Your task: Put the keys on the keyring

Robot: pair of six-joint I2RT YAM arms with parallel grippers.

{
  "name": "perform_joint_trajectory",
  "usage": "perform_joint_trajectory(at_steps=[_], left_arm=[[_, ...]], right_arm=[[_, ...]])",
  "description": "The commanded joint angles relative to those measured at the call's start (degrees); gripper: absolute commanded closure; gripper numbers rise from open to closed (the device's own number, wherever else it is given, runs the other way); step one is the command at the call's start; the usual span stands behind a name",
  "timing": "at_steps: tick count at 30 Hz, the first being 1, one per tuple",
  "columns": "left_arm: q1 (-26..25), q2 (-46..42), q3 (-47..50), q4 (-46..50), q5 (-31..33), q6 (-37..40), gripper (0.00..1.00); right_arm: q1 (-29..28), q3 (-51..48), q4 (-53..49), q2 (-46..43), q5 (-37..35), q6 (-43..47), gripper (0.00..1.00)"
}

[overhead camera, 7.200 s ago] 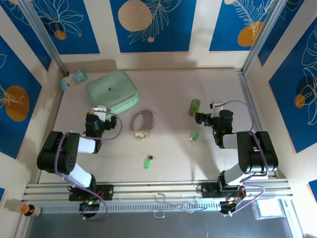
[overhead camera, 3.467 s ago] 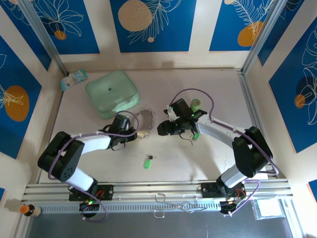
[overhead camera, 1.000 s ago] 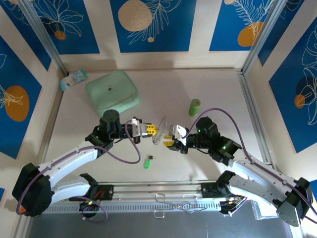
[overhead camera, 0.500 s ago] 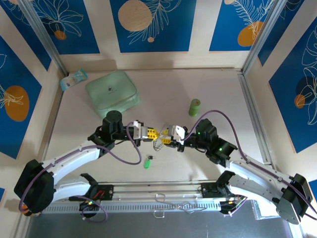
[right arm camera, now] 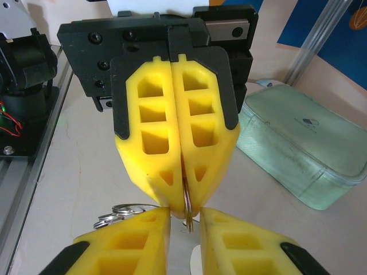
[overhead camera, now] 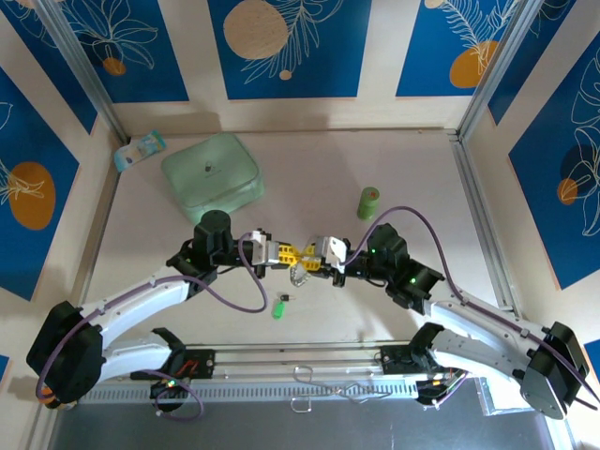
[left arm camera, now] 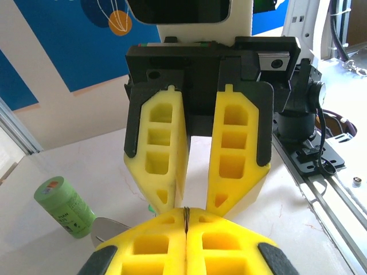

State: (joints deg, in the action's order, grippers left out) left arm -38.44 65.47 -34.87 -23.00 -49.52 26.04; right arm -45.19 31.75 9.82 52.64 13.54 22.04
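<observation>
My left gripper (overhead camera: 292,253) is shut on the thin metal ring of the keyring (overhead camera: 300,275), whose chain hangs below the fingertips above the table. In the left wrist view the left gripper (left arm camera: 186,214) pinches the ring edge-on. Facing it tip to tip, my right gripper (overhead camera: 308,257) is open, its fingers (left arm camera: 163,183) straddling the ring. In the right wrist view the right gripper (right arm camera: 184,217) has the keyring (right arm camera: 187,213) in its gap without touching it, and smaller rings (right arm camera: 123,211) dangle to the left. One green-headed key (overhead camera: 279,306) lies on the table nearer the bases.
A green cylinder (overhead camera: 368,202) stands upright behind the right arm. A mint-green box (overhead camera: 212,175) sits at the back left, with a small packet (overhead camera: 141,150) beyond it. The table's metal rail (overhead camera: 300,361) runs along the near edge.
Both grippers have drawn together until their tips meet. The keyring has gone from lying on the table to hanging below the left fingertips. The right jaws have narrowed around the ring.
</observation>
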Motion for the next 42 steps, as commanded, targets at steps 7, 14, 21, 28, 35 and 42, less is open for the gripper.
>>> perform_joint_trajectory(at_steps=[7, 14, 21, 28, 35, 42], left_arm=[[-0.68, -0.56, 0.26, -2.38, -1.95, 0.97, 1.0], [-0.68, -4.58, 0.67, 4.95, 7.5, 2.46, 0.63], [-0.67, -5.92, -3.45, 24.94, 12.25, 12.5, 0.68], [-0.68, -3.73, -4.43, 24.42, 7.78, 12.62, 0.69], [-0.76, -0.7, -6.05, 21.24, 4.78, 11.23, 0.74], [-1.11, 1.28, -6.88, 20.3, 3.37, 10.65, 0.84]], right_arm=[[-0.51, -0.04, 1.5, 0.72, -0.04, 0.39, 1.0], [-0.51, 1.1, -2.54, -0.32, -1.48, 2.63, 1.0], [-0.69, 3.8, -9.84, -0.12, -3.47, 6.03, 1.0], [-0.78, 5.95, -12.38, 0.31, -4.14, 6.94, 1.0], [-1.94, 7.99, -14.45, 1.88, -4.83, 8.84, 1.0], [-3.25, 8.96, -13.87, 3.42, -5.1, 9.06, 1.0]])
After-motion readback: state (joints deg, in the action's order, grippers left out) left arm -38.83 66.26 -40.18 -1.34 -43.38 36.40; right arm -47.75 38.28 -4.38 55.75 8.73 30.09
